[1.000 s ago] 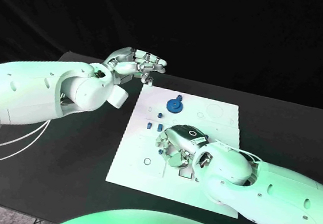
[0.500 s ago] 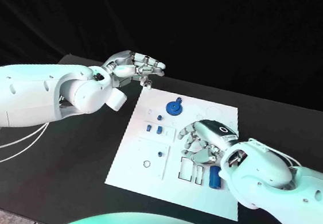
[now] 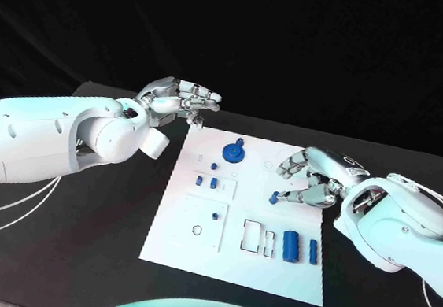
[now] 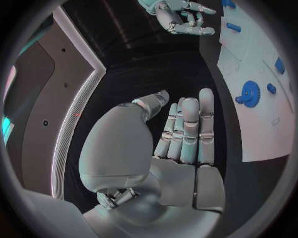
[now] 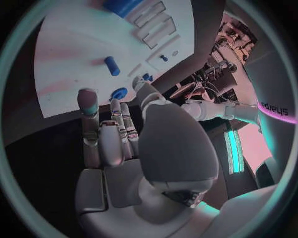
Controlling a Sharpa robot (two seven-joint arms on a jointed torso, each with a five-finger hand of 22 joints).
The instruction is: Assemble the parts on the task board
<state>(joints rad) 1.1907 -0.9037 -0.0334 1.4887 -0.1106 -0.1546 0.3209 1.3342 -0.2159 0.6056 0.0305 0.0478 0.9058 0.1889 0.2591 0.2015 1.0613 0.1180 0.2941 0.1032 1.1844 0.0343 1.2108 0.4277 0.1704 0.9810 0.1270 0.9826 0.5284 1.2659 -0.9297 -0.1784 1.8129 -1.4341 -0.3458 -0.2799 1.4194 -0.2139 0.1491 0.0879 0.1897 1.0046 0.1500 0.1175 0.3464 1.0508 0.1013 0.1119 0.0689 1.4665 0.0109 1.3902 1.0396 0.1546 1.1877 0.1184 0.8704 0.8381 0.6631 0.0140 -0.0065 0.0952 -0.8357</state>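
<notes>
The white task board (image 3: 188, 232) lies in the middle of the table. On its far part stands a blue disc with a knob (image 3: 233, 152), with a few small blue pieces (image 3: 208, 182) near it. Two blue cylinders (image 3: 291, 247) lie at the board's near right. My right hand (image 3: 318, 179) hovers over the board's right side and holds nothing. A small blue peg (image 3: 274, 197) lies on the board just off its fingertips; in the right wrist view the peg (image 5: 111, 65) lies apart from the fingers (image 5: 118, 119). My left hand (image 3: 179, 98) hangs empty past the board's far left corner, its fingers (image 4: 186, 129) straight.
Black table (image 3: 109, 206) surrounds the board on all sides. Outlined slots (image 3: 259, 238) and a small ring mark (image 3: 197, 230) show on the board's near half. In the left wrist view the disc (image 4: 250, 93) and my right hand (image 4: 183, 17) lie beyond my left hand.
My right hand has risen from the board's near middle and moved to the far right, uncovering the two blue cylinders and the small peg. My left hand has barely moved.
</notes>
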